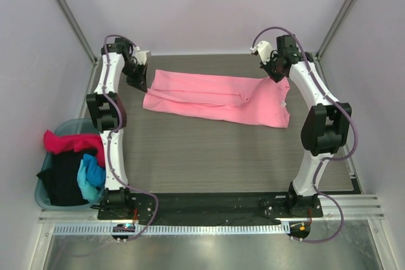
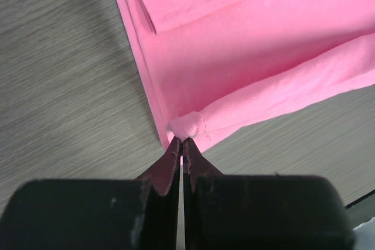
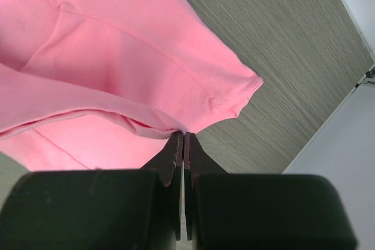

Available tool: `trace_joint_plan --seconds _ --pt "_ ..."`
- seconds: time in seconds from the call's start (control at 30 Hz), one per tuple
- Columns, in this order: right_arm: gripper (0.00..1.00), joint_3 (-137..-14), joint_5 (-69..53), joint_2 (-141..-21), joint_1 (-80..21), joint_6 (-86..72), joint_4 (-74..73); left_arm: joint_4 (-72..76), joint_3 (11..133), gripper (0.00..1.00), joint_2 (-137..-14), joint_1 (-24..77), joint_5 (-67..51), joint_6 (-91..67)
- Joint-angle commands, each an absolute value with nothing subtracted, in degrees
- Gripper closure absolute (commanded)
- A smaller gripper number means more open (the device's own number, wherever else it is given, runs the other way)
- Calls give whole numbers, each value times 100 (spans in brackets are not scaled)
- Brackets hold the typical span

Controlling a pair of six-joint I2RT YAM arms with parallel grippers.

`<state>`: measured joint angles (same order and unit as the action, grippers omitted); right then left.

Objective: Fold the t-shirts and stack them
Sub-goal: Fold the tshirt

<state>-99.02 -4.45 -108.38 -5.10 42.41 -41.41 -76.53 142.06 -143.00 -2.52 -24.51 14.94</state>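
A light pink t-shirt (image 1: 215,98) lies folded lengthwise across the far half of the table. My left gripper (image 1: 140,80) is at its left end, shut on a pinched corner of the pink cloth (image 2: 186,126). At the right end my right gripper (image 1: 276,73) is shut on a folded edge of the same shirt (image 3: 158,126). A small white label (image 1: 284,103) shows near the shirt's right edge. Magenta (image 1: 66,141), black (image 1: 63,178) and bright blue (image 1: 92,177) t-shirts are heaped in the basket at the left.
A teal plastic basket (image 1: 43,195) stands off the table's left side beside the left arm. Grey wood-grain tabletop (image 1: 215,156) stretches between the shirt and the arm bases. White enclosure walls (image 1: 215,11) stand behind and to both sides.
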Motion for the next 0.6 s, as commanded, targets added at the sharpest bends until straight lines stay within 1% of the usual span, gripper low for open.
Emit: trace_joint_plan --seconds 0.0,0.3,0.37,0.43,0.5,0.57 --pt "99 -10510 -448 -11073 -431 4087 -3894 -7506 14598 100 -14309 -237 -2523 1327" --pt "99 -11460 -387 -12058 -431 4017 -3709 -7032 14914 99 -14624 -167 -2382 1125" --pt "99 -11592 -343 -12242 -422 3982 -3639 -6961 15047 97 -14739 -132 -2277 1116" --pt "99 -11751 -168 -12506 -431 3894 -3560 -6760 15169 92 -14853 -53 -1926 958" --pt "99 -11899 -45 -12629 -431 3710 -3402 -6628 15345 93 -14950 -61 -1550 844" --pt "98 -11970 -26 -12691 -439 3630 -3305 -6487 15494 80 -14968 -53 -1372 817"
